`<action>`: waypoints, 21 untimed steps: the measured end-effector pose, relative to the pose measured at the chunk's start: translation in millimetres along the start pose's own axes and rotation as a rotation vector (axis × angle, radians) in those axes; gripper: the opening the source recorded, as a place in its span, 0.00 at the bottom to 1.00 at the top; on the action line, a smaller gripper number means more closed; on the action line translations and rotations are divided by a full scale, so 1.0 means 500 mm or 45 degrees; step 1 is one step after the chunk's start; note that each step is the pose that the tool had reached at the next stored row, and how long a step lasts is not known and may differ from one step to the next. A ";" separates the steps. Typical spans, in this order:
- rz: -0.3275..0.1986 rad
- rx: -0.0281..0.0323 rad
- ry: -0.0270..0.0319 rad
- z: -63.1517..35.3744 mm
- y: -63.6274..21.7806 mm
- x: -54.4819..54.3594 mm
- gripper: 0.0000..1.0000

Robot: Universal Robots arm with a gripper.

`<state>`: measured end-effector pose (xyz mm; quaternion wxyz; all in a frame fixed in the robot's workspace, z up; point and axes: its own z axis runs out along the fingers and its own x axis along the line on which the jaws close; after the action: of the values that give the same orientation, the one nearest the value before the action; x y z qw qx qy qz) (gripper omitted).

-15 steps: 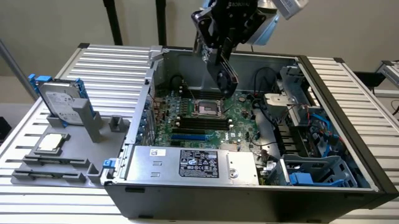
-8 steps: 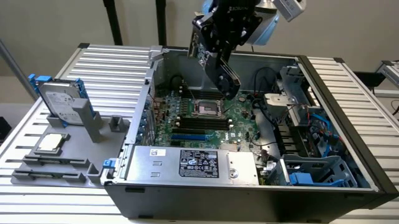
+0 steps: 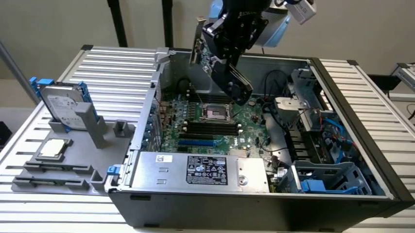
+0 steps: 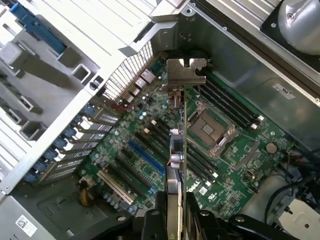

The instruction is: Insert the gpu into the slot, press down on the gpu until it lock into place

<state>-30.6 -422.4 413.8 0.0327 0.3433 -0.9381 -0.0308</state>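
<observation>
Grip is firm: my gripper (image 4: 176,216) clamps the gpu (image 4: 186,75) on edge, well above the slot (image 4: 146,156), seemingly so its connector edge points down at it.

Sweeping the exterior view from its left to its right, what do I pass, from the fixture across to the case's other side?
hard drive → gpu → black cable loop → drive cage

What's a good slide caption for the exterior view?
Claw holds the gpu above the open computer case; the blue slot sits empty.
</observation>
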 end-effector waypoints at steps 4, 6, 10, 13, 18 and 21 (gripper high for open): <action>-0.092 0.0055 0.0051 0.005 0.000 0.000 0.26; -0.139 0.0104 0.0056 0.006 -0.001 0.000 0.26; -0.231 0.0222 0.0040 0.010 -0.001 0.000 0.26; -0.300 0.0312 0.0027 0.012 -0.001 0.000 0.26; -0.417 0.0466 0.0002 0.016 -0.001 -0.001 0.26; -0.486 0.0577 -0.0030 0.019 -0.002 -0.001 0.26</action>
<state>-30.6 -422.4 404.4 0.0174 0.5155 -0.8566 -0.0157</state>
